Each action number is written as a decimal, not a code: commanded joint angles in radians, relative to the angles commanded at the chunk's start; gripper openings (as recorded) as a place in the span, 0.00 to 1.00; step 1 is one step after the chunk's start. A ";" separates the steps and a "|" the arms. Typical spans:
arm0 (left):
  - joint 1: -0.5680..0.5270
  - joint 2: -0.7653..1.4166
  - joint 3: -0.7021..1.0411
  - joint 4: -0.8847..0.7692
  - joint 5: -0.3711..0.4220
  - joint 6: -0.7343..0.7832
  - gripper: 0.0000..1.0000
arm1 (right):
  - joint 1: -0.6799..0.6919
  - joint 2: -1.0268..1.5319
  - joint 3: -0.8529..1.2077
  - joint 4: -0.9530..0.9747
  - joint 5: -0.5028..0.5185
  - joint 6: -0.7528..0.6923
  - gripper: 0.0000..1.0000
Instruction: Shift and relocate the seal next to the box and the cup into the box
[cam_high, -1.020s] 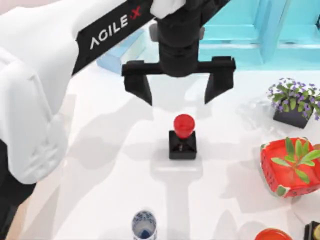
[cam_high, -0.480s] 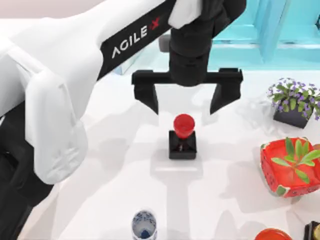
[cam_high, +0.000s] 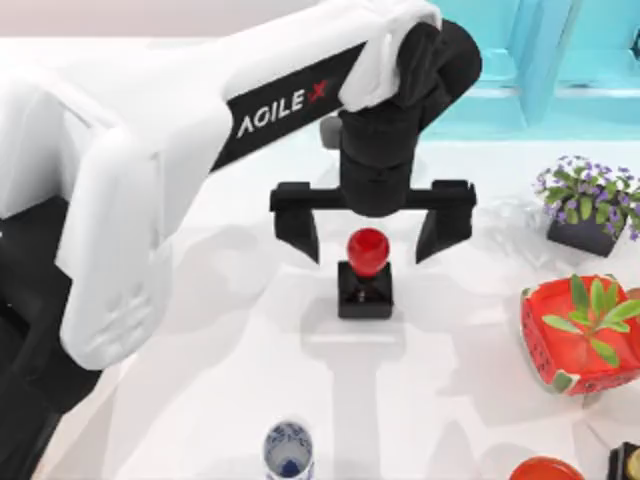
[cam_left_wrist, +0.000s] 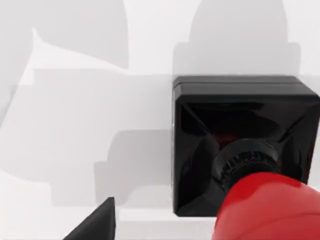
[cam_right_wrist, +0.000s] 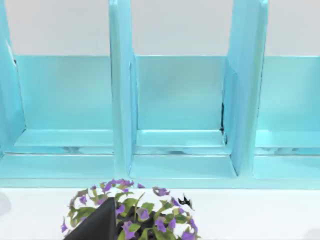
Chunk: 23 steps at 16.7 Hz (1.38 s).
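Left gripper (cam_high: 371, 232) spread wide, holding nothing. Seal (cam_high: 366, 272) stands upright mid-table, red knob right between two fingers (cam_high: 298, 222), one each side, not touching. Black base just below fingertips. Left arm clearly nearer. Next move, my guess: drop a bit lower, squeeze knob. Cup (cam_high: 288, 451) near front edge, well apart. Right arm's fingers: cannot tell.

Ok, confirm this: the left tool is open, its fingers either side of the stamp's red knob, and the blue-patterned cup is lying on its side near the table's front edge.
Wrong on the cup: the top view shows it upright, mouth up. The rest holds: the left tool is open, its fingers flanking the red knob of the stamp.
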 joint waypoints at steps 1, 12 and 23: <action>0.000 -0.002 -0.042 0.041 0.000 0.000 1.00 | 0.000 0.000 0.000 0.000 0.000 0.000 1.00; -0.001 -0.004 -0.109 0.107 0.000 -0.002 0.70 | 0.000 0.000 0.000 0.000 0.000 0.000 1.00; -0.001 -0.004 -0.109 0.107 0.000 -0.002 0.00 | 0.000 0.000 0.000 0.000 0.000 0.000 1.00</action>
